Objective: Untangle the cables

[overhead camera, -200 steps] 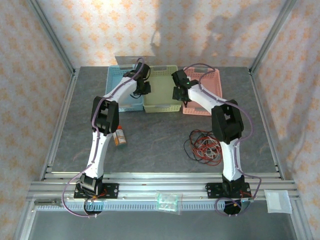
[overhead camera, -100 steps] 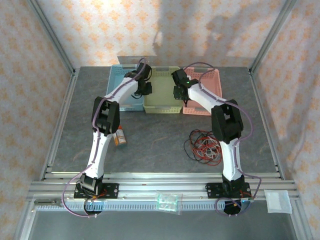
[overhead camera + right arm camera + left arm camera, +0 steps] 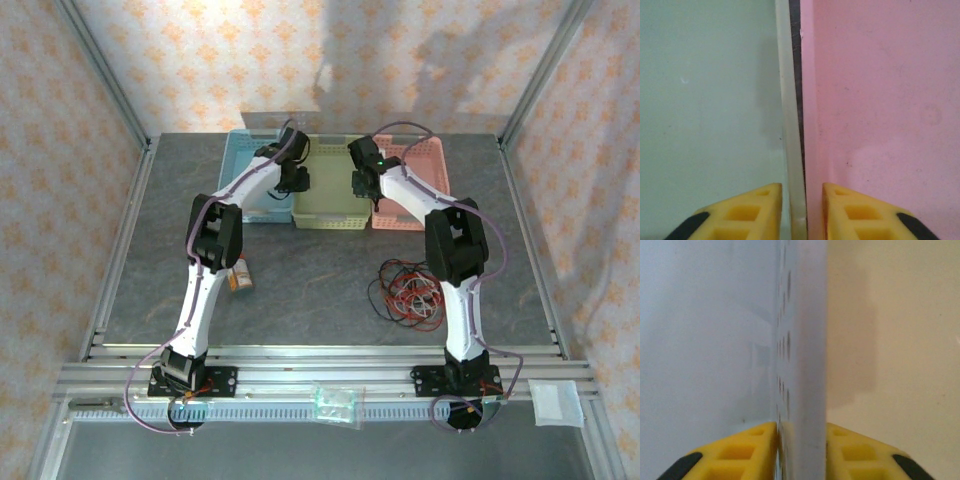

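The cables point(image 3: 405, 295) lie in a tangled pile of red, black and pale loops on the grey table, just left of the right arm's forearm; neither gripper is near them. At the back, my left gripper point(image 3: 297, 180) point(image 3: 801, 427) is shut on the side wall of the blue basket point(image 3: 250, 185) point(image 3: 802, 340), one yellow finger in the blue basket and the other in the green basket point(image 3: 325, 190). My right gripper point(image 3: 365, 185) point(image 3: 802, 187) straddles the adjoining walls of the green basket point(image 3: 790, 100) and the pink basket point(image 3: 415, 190) point(image 3: 880, 100), pinching both.
The three baskets stand side by side along the table's back. A small orange object point(image 3: 238, 275) lies beside the left arm. A clear plastic bag point(image 3: 335, 403) and a white pad point(image 3: 555, 403) rest on the front rail. Metal frame posts edge the table.
Both grippers and the row of three baskets have shifted a little to the right. The cable pile has not moved.
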